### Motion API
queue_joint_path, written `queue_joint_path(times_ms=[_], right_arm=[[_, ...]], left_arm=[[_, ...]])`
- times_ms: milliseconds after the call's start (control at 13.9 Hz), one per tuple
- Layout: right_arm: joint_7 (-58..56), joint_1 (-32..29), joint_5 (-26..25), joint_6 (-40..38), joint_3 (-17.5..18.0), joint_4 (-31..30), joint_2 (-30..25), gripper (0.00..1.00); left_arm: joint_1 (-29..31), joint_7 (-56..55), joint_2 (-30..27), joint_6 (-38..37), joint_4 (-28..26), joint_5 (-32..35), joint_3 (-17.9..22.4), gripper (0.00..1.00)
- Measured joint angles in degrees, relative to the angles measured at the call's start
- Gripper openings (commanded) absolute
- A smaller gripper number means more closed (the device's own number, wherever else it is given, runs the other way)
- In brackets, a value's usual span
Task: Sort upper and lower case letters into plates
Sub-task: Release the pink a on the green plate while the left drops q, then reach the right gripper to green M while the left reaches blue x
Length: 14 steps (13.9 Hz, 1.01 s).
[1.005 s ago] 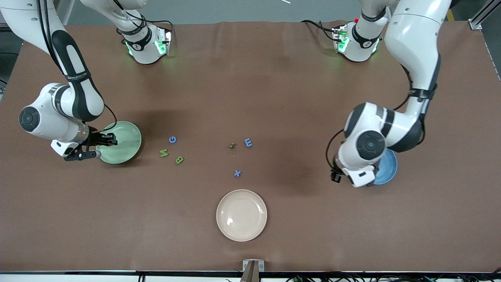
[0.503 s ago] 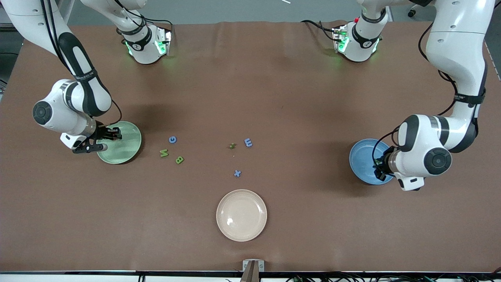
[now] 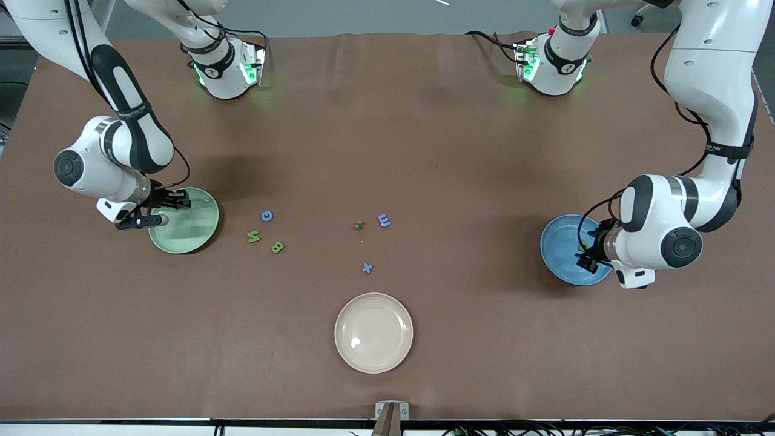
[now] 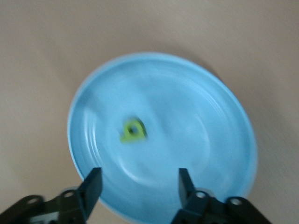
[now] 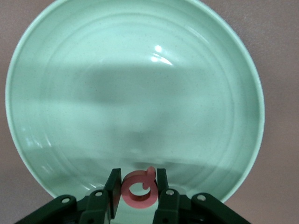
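Observation:
My right gripper (image 3: pixel 175 201) is low over the rim of the mint green plate (image 3: pixel 192 229) at the right arm's end. In the right wrist view the gripper (image 5: pixel 138 186) is shut on a pink Q (image 5: pixel 138 190) above the plate (image 5: pixel 135 93). My left gripper (image 3: pixel 585 254) hangs over the bright blue plate (image 3: pixel 560 248), open and empty (image 4: pixel 138 181). A small green letter (image 4: pixel 133 131) lies in that plate (image 4: pixel 205 116). On the table lie a blue G (image 3: pixel 267 215), a green N (image 3: pixel 253 237), a green B (image 3: pixel 278 247), a tiny green letter (image 3: pixel 359 226), a blue letter (image 3: pixel 384 220) and a blue x (image 3: pixel 367 267).
A cream-white plate (image 3: pixel 373 332) sits near the front camera, nearer than the blue x. The arms' bases (image 3: pixel 227 66) stand along the table's edge farthest from the camera.
The left arm swung toward its own end of the table, uncovering the blue plate. The right gripper shifted a little over the mint plate toward the bases, still holding the pink Q.

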Motion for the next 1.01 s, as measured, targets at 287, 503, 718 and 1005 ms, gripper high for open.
queue_joint_path(times_ms=[287,503,718,1005], right_arm=[[0.00,0.06,0.00,0.02,0.27,0.27,-1.14,1.00],[0.81,3.10,0.02,-0.11,1.02,2.56,-2.55,1.00],[6.25,10.00,0.04,-0.15,1.35,5.99,-2.80,1.00],[14.43,18.73,0.05,1.51,1.61,9.60,0.14,1.00]], left_arm=[[-3.70,-14.67,-0.56,-3.34,8.21,-0.89,-8.80,1.00],[-11.60,-16.21,1.10,-3.35,11.42,-0.85,-9.45,1.00],[-19.53,-15.54,4.94,-2.38,15.91,0.94,-9.18,1.00],[-24.51,-7.42,8.29,6.23,19.48,1.94,-8.89,0.98]])
